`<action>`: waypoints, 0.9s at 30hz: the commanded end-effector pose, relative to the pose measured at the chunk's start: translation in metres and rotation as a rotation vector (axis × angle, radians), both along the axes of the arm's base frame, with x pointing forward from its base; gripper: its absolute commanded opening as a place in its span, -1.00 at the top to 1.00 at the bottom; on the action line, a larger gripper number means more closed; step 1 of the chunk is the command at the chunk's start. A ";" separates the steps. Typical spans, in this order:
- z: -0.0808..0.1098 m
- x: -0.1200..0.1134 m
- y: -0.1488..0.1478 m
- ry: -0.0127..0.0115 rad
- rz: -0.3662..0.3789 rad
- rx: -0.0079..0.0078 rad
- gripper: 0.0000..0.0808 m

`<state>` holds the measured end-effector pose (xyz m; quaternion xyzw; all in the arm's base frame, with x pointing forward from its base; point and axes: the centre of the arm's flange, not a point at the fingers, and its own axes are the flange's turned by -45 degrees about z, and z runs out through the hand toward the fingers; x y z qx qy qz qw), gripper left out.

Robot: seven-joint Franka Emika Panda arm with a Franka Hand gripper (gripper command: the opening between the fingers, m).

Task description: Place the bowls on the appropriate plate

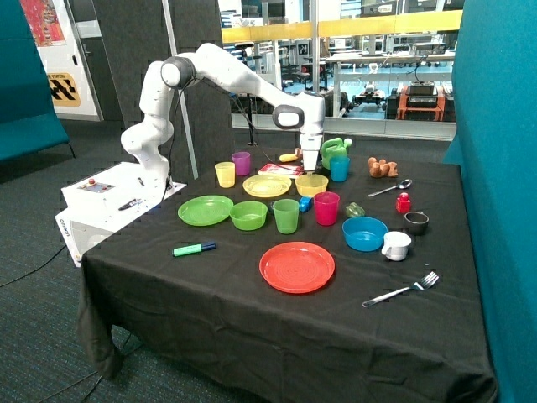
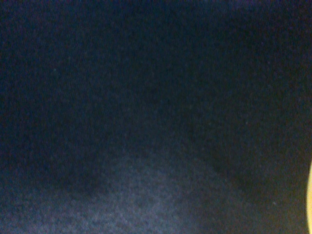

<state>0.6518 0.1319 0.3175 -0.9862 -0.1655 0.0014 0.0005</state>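
Observation:
The yellow bowl (image 1: pixel 311 184) sits on the black cloth just beside the yellow plate (image 1: pixel 267 185), not on it. The lime green bowl (image 1: pixel 248 215) sits on the cloth beside the green plate (image 1: pixel 205 210), touching or nearly touching its edge. My gripper (image 1: pixel 310 170) hangs low at the far rim of the yellow bowl. Whether it touches the bowl cannot be told. The wrist view shows only dark cloth up close, with a thin yellow sliver (image 2: pixel 310 200) at one edge.
A green cup (image 1: pixel 286 216), pink cup (image 1: pixel 326 207), blue cup (image 1: pixel 339 169), yellow cup (image 1: pixel 225 174) and purple cup (image 1: pixel 242 163) stand close by. A red plate (image 1: pixel 297 267), blue bowl (image 1: pixel 364 233), white cup (image 1: pixel 396 245), fork (image 1: pixel 403 290) and marker (image 1: pixel 194 248) lie nearer the front; the spoon lies farther back, at the right.

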 end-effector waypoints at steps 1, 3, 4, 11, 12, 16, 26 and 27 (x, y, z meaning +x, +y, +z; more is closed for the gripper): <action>-0.010 0.000 0.002 -0.0029 -0.009 -0.0005 0.12; -0.012 -0.001 0.002 -0.0029 -0.010 -0.0005 0.13; -0.013 -0.001 0.002 -0.0029 -0.011 -0.0005 0.14; -0.016 0.000 0.001 -0.0029 -0.019 -0.0006 0.20; -0.016 0.001 0.001 -0.0029 -0.020 -0.0006 0.22; -0.018 0.002 -0.001 -0.0028 -0.031 -0.0006 0.41; -0.013 0.004 -0.004 -0.0028 -0.042 -0.0006 1.00; -0.013 0.004 -0.004 -0.0028 -0.042 -0.0006 1.00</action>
